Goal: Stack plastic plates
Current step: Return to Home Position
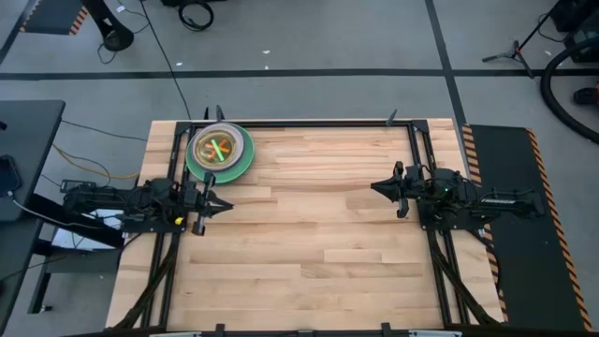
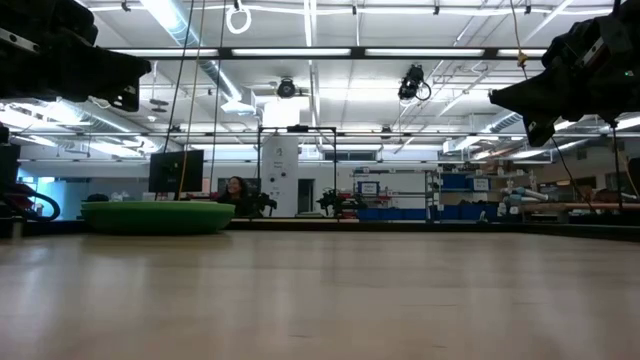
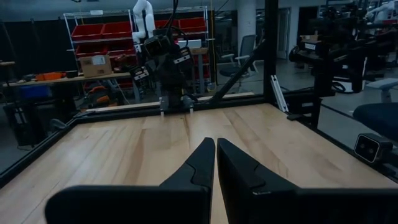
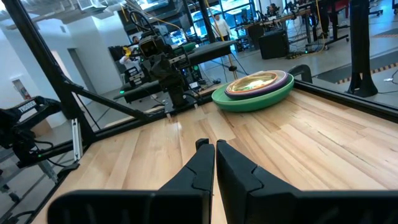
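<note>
The plastic plates stand in one stack (image 1: 220,151) at the table's far left corner: a large green plate at the bottom, purple and white rims above it, small translucent ones with a lime piece on top. The stack also shows in the low view (image 2: 158,216) and the right wrist view (image 4: 254,87). My left gripper (image 1: 227,202) is shut and empty, held above the table near its left edge, just nearer than the stack. My right gripper (image 1: 375,186) is shut and empty near the right edge.
A black frame rail (image 1: 309,122) runs around the wooden table (image 1: 318,253). The wide middle and near parts of the table show bare wood. A black side table stands beyond the left edge, and a black floor mat lies beyond the right edge. A person sits far off in the room behind.
</note>
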